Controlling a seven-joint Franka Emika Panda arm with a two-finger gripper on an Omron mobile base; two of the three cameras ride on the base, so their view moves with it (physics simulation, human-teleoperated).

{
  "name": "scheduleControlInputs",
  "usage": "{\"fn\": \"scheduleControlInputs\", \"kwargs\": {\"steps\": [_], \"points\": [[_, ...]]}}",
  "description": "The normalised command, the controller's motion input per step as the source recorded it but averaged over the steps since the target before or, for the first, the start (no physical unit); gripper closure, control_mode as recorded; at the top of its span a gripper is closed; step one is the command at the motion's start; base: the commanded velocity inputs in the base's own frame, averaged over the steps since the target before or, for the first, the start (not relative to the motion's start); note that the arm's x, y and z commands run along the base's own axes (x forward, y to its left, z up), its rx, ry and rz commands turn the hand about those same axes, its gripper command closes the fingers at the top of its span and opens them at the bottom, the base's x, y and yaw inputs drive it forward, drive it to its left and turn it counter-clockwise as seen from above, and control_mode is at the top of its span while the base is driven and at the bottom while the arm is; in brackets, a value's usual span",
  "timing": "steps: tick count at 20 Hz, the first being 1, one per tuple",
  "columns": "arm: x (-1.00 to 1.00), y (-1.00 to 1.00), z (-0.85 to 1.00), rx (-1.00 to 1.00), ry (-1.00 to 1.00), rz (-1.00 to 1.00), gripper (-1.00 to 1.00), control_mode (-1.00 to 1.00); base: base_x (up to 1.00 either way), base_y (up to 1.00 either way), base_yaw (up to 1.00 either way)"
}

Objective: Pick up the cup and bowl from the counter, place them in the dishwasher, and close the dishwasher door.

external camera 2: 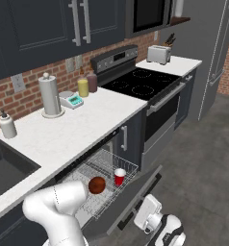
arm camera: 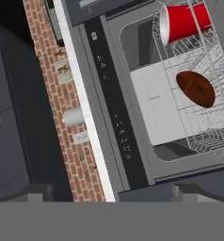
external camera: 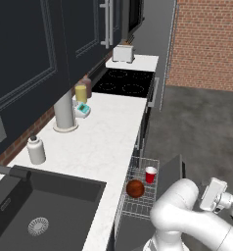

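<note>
My pincer stands wide open with nothing between its jaws; I see its white hand housing [external camera: 214,195] at the lower right of the left base view and again at the bottom of the right base view, just past the outer edge of the lowered dishwasher door [external camera 2: 135,194]; the fingertips themselves I cannot make out in any view; the cup [external camera: 151,174] stands upright in the pulled-out wire rack [external camera: 144,206], right of centre in the lower half of the left base view, and the bowl [external camera: 135,188] sits just beside it, lower and a little to the left, also in the rack; from the right base view I find the cup [external camera 2: 120,176] and bowl [external camera 2: 97,185] near the middle of the lower half, the bowl left of the cup, the two near but apart; in the hand view the cup [arm camera: 184,22] lies at the upper right with its pale mouth turned left, and the bowl [arm camera: 196,89] shows as a dark oval right of centre, both inside the grey wire rack [arm camera: 212,127] over the dishwasher [arm camera: 147,99] cavity; the door hangs open, tilted partway down, slanting up past the rack's outer side; the counter [external camera: 108,137] runs up the middle of the left base view, white and marbled, from the dark sink [external camera: 40,206] at the lower left to the black stove [external camera: 124,82] near the top
</note>
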Motion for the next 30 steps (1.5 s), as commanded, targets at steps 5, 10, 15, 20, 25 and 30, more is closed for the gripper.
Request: {"fn": "scheduleControlInputs", "kwargs": {"steps": [5,10,15,20,25,30], "points": [[0.22,-0.12,-0.58,0.01,-0.04,0.00,-1.00,-1.00,0.00,0.00,0.00],[0.40,-0.02,-0.58,0.00,-0.11,0.00,-1.00,-1.00,0.00,0.00,0.00],[0.53,0.00,-0.56,0.01,-0.06,0.00,-1.00,-1.00,0.00,0.00,0.00],[0.42,-0.08,-0.73,0.00,-0.11,0.00,-1.00,-1.00,0.00,0.00,0.00],[0.26,-0.59,-0.68,0.04,-0.04,0.00,-1.00,-1.00,0.00,0.00,0.00],[0.46,-0.63,-0.41,0.03,-0.01,-0.07,-1.00,-1.00,0.00,0.00,0.00]]}}
